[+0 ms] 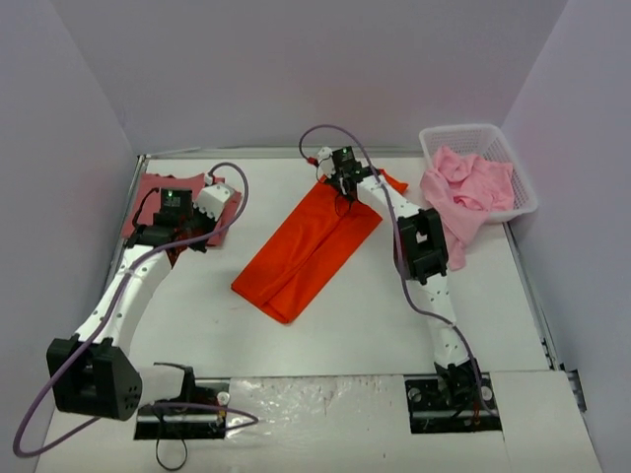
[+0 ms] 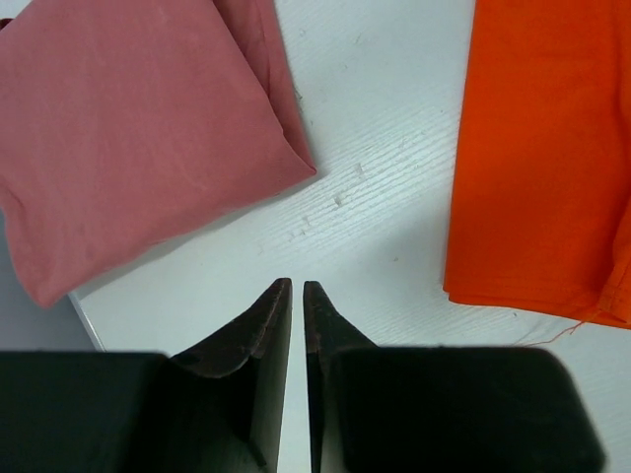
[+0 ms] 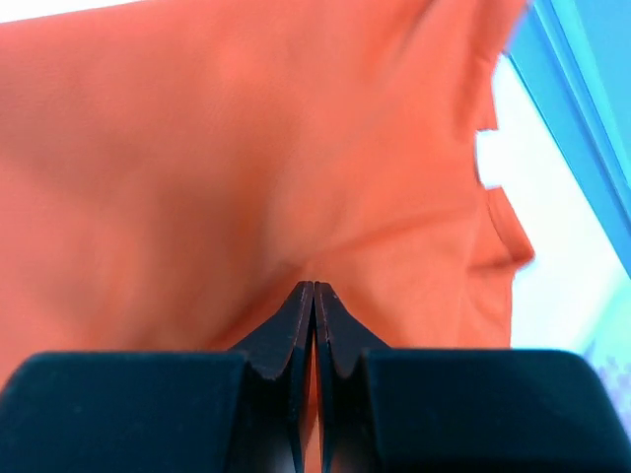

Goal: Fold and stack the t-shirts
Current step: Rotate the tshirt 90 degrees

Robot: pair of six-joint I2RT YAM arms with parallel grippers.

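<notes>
- Down on the white table [image 1: 365, 325]: got a bright orange-red soft cloth t-shirt [image 1: 308, 248] laid out as a long folded strip, slanting from the middle up toward the far side.
- And there, catching the right fingers [image 3: 314, 292] at that strip's far end, pressed flat together on a pinch of the orange cloth, with creases fanning out from the tips.
- From the right wrist, seeing orange cloth across almost the whole view, with a sliver of table at the right edge.
- Swinging to the far left corner: spotting a dusty rose-red cloth t-shirt [image 1: 158, 192] folded into a flat rectangle on the table, well apart from the orange one.
- Finding the left fingers [image 2: 289, 301] hanging over bare table between the two shirts, rose cloth to one side and orange to the other.
- Only a thin slit between those tips, and nothing gripped in them.
- Over at the far right: a white plastic lattice basket [image 1: 513, 163] tucked against the side wall.
- Light pink cloth t-shirts [image 1: 468, 187] heaped crumpled inside it, with one fold spilling over the near rim and down to the table just beside the right arm.
</notes>
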